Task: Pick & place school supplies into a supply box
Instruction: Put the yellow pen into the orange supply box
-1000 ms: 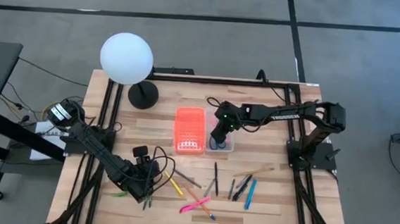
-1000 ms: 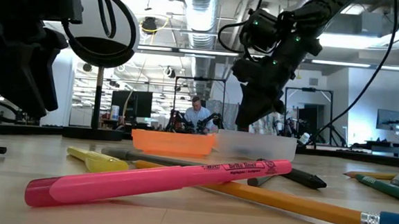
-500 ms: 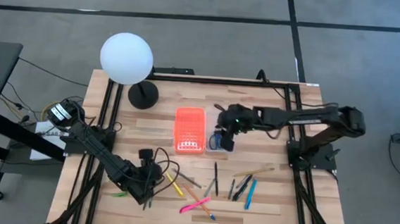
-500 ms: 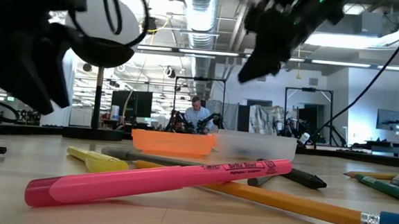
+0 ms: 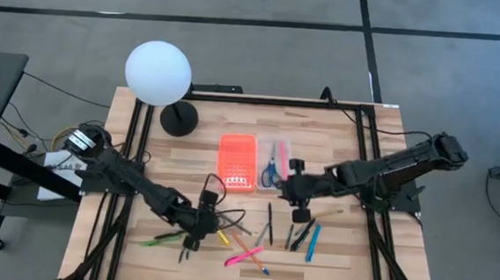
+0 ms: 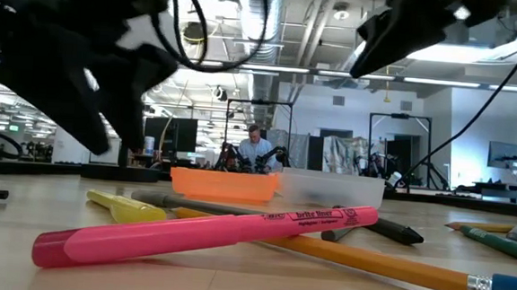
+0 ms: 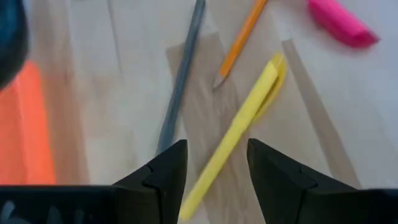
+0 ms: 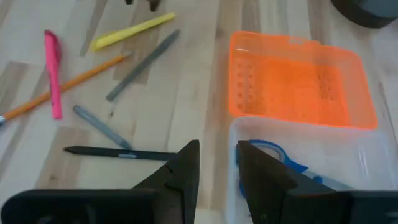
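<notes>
The left gripper hangs with its fingers spread and empty over a yellow highlighter, whose long axis runs diagonally between them, beside a grey pen and an orange pencil. The right gripper, fingers narrowly parted and empty, hovers by the clear tray, where blue-handled scissors lie lengthwise beside the orange lid.

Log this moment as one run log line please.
left gripper: open over yellow highlighter | right gripper: empty, at clear tray edge | scissors: in tray | orange lid: open
</notes>
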Robot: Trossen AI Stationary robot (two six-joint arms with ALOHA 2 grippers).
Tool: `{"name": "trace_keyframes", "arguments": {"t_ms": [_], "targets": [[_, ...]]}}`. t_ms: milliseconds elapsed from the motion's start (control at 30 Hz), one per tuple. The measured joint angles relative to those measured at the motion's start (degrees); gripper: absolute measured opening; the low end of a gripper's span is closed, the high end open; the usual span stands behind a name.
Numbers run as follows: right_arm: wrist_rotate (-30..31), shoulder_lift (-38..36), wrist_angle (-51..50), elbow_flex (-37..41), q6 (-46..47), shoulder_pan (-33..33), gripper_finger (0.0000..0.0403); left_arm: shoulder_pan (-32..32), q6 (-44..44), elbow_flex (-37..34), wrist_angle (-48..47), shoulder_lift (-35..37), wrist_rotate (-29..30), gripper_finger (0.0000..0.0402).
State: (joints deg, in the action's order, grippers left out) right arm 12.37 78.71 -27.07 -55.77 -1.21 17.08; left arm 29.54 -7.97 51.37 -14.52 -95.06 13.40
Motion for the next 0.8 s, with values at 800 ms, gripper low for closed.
{"name": "trace_keyframes", "arguments": {"t_ms": [800], "targets": [[28.60,-0.60,-14.83,0.02,28.73,25.58,0.0100,-3.82,0.35,0.12,0.08,-6.11,-7.15,0.0027]]}}
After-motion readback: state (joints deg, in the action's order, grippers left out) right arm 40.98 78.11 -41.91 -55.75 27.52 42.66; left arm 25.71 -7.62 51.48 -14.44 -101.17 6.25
